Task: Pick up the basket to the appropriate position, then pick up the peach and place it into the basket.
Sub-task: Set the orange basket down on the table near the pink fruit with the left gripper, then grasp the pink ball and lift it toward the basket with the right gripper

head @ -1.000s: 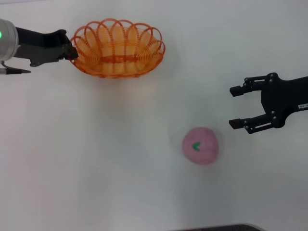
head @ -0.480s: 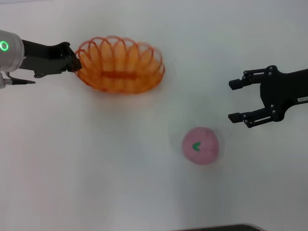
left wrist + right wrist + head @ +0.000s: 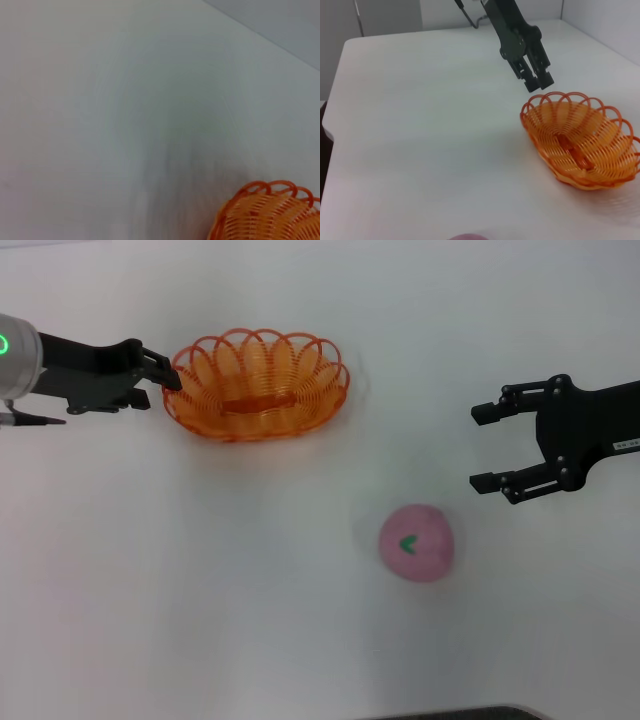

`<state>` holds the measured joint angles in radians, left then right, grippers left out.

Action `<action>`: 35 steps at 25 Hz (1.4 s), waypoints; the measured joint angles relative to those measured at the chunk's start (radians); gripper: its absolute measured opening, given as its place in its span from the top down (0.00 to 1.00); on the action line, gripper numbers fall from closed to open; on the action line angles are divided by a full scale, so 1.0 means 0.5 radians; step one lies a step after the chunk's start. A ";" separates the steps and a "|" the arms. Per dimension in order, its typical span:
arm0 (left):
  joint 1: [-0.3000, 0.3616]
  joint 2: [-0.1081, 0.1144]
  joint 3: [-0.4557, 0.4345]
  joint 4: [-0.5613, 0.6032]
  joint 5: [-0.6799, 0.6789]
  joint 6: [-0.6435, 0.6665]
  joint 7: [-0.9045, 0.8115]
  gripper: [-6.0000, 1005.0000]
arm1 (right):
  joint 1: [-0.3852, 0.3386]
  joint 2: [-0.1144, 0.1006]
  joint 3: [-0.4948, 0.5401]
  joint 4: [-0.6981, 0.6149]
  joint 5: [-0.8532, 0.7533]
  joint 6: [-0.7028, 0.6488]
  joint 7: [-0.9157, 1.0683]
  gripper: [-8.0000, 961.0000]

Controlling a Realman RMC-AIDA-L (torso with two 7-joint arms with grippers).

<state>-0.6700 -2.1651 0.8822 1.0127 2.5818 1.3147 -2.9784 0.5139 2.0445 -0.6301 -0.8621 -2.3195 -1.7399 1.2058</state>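
The orange wire basket point(image 3: 258, 388) sits upright on the white table at the back left; it also shows in the left wrist view point(image 3: 270, 215) and the right wrist view point(image 3: 580, 145). My left gripper point(image 3: 166, 378) is at the basket's left rim, open, with its fingertips point(image 3: 541, 81) just off the rim and nothing between them. The pink peach point(image 3: 416, 543) with its green mark lies alone toward the front right, and only a sliver of it point(image 3: 467, 237) shows in the right wrist view. My right gripper point(image 3: 485, 448) hovers open, behind and to the right of the peach.
A white tabletop point(image 3: 200, 590) runs under everything, with its edges point(image 3: 335, 130) visible in the right wrist view. A dark strip point(image 3: 460, 713) lies along the front edge.
The basket has come a little toward me and to the right and settled flat. My left gripper, shut on its rim before, has let go. The right gripper barely shifted.
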 joint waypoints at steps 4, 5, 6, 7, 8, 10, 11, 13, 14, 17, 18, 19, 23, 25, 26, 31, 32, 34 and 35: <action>0.063 0.001 0.013 0.172 -0.003 0.063 0.004 0.58 | 0.000 0.009 0.006 0.000 0.004 0.003 0.003 0.11; 0.092 0.000 0.017 0.247 -0.012 0.083 0.007 0.53 | 0.000 0.012 0.007 0.000 0.004 0.003 0.009 0.11; 0.120 -0.001 0.024 0.315 -0.027 0.107 0.013 0.53 | 0.000 0.017 0.010 -0.001 0.005 0.003 0.016 0.11; 0.144 -0.002 0.030 0.384 -0.046 0.126 0.020 0.53 | 0.000 0.021 0.014 -0.005 0.006 0.002 0.026 0.11; 0.170 -0.001 0.037 0.445 -0.070 0.150 0.032 0.53 | 0.000 0.025 0.017 -0.009 0.006 0.000 0.036 0.11; 0.229 0.002 0.048 0.593 -0.141 0.199 0.087 0.53 | 0.000 0.029 0.018 -0.013 0.013 -0.008 0.082 0.11; 0.253 0.002 0.047 0.653 -0.186 0.223 0.149 0.53 | 0.000 0.030 0.018 -0.014 0.020 -0.009 0.104 0.11; 0.298 0.002 0.039 0.735 -0.274 0.258 0.277 0.53 | 0.001 0.032 0.018 -0.014 0.057 -0.010 0.170 0.11; 0.333 0.002 0.035 0.782 -0.354 0.273 0.395 0.53 | 0.001 0.032 0.018 -0.014 0.085 -0.011 0.215 0.11; 0.438 -0.001 0.043 0.846 -0.590 0.307 0.758 0.53 | -0.001 0.032 0.009 -0.004 0.152 -0.018 0.351 0.11; 0.471 -0.001 0.050 0.852 -0.668 0.335 0.894 0.53 | -0.001 0.034 0.005 -0.002 0.172 -0.025 0.392 0.11; 0.501 -0.001 0.049 0.854 -0.759 0.376 1.055 0.53 | 0.000 0.039 0.003 0.000 0.187 -0.032 0.432 0.11; 0.621 0.001 0.022 0.813 -1.052 0.525 1.536 0.53 | 0.004 0.057 0.015 0.007 0.232 -0.043 0.538 0.11; 0.671 0.004 -0.011 0.781 -1.147 0.620 1.755 0.53 | 0.005 0.063 0.019 0.026 0.267 -0.043 0.581 0.11; 0.704 0.004 -0.036 0.761 -1.192 0.683 1.891 0.53 | 0.006 0.063 0.019 0.042 0.286 -0.043 0.601 0.11; 0.807 0.001 -0.116 0.661 -1.236 0.946 2.305 0.53 | 0.009 0.063 0.019 0.128 0.348 -0.041 0.672 0.11; 0.825 0.001 -0.138 0.635 -1.229 0.974 2.350 0.53 | 0.009 0.061 0.019 0.142 0.354 -0.042 0.678 0.11; 0.869 0.000 -0.199 0.581 -1.224 1.020 2.452 0.53 | 0.009 0.058 0.018 0.160 0.363 -0.044 0.693 0.11; 0.897 -0.004 -0.238 0.553 -1.229 1.034 2.513 0.53 | 0.010 0.057 0.017 0.164 0.368 -0.046 0.702 0.11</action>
<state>-0.2214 -2.1671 0.7634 1.2892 1.9674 1.8317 -1.7219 0.5188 2.0729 -0.6217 -0.7803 -2.1355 -1.7628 1.5566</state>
